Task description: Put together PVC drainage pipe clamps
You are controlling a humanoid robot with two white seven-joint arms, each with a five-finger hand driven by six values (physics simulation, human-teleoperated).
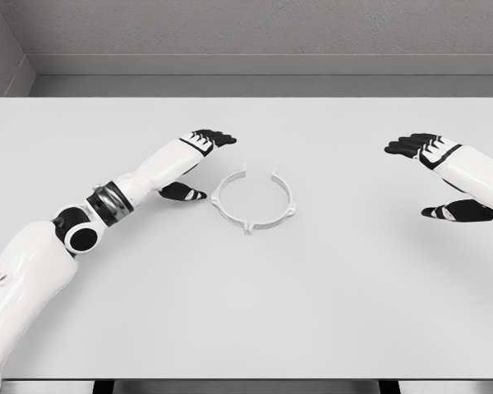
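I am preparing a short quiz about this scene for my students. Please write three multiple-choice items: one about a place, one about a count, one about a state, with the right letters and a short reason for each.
1. Where does the white clamp ring lie?
A. on the table, just right of the left hand
B. under the right hand
C. at the table's near edge

2. How many clamp rings are on the table?
A. three
B. one
C. two

3. What is the state of the left hand?
A. closed around the ring
B. pressed flat on the ring
C. open, holding nothing

Answers:
1 A: the ring lies beside the left hand's thumb, far from the right hand.
2 B: only one ring shows.
3 C: its fingers and thumb are spread, and the ring lies apart from them.
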